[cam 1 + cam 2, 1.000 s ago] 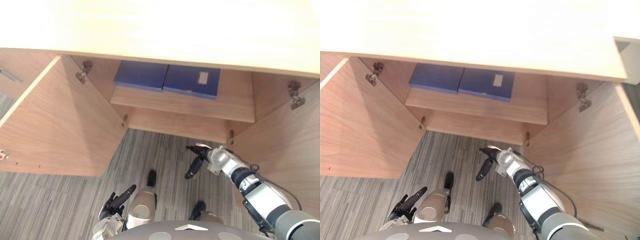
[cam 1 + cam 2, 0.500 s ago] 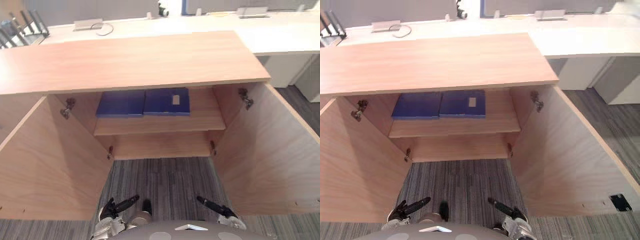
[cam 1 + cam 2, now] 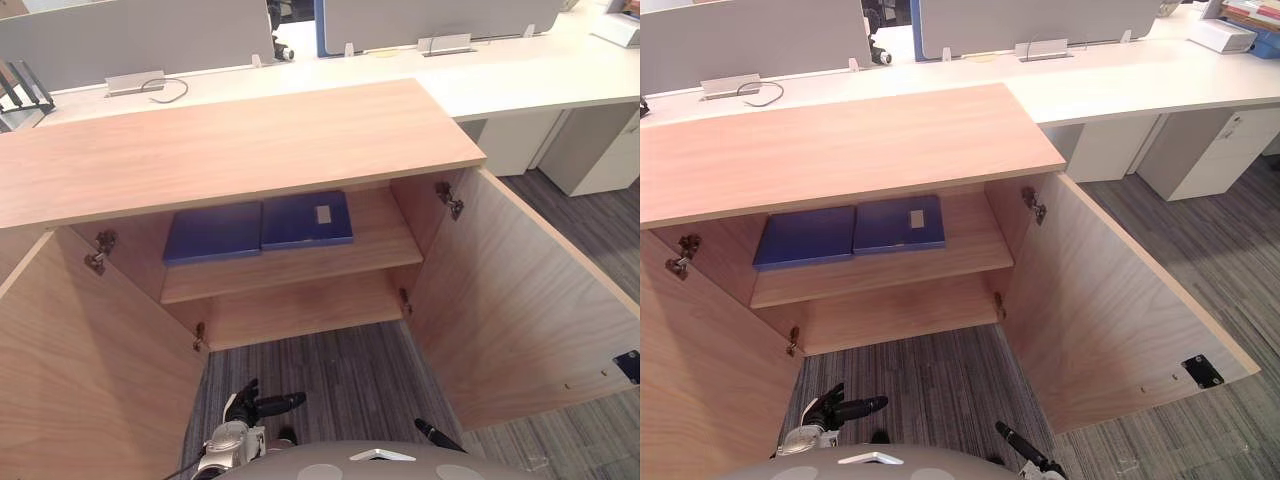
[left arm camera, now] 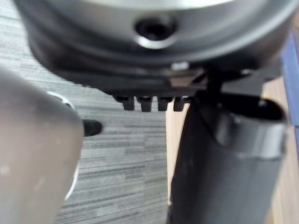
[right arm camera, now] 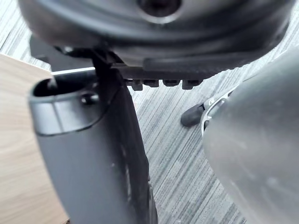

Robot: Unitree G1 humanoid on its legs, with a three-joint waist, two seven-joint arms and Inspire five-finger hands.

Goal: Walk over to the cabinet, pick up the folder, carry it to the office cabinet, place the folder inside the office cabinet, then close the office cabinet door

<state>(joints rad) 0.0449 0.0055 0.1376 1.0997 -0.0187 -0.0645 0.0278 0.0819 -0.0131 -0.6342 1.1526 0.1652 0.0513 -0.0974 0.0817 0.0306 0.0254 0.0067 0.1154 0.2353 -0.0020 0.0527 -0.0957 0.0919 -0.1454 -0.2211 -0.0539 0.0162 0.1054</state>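
Observation:
Two dark blue folders lie flat side by side on the upper shelf of the wooden office cabinet: a plain one on the left and one with a small white label on the right. Both cabinet doors stand wide open, the left door and the right door. My left hand hangs low over the carpet before the cabinet, fingers straight, holding nothing. My right hand is also low near my body, fingers straight and empty. Both hands are well short of the shelf.
Grey striped carpet lies in front of the cabinet and between its doors. Behind the cabinet runs a long white desk with grey partition screens. A white drawer unit stands at the right.
The camera has lifted and now takes in the whole cabinet. My right hand has dropped from in front of the lower opening to low beside my body. The folders have not moved.

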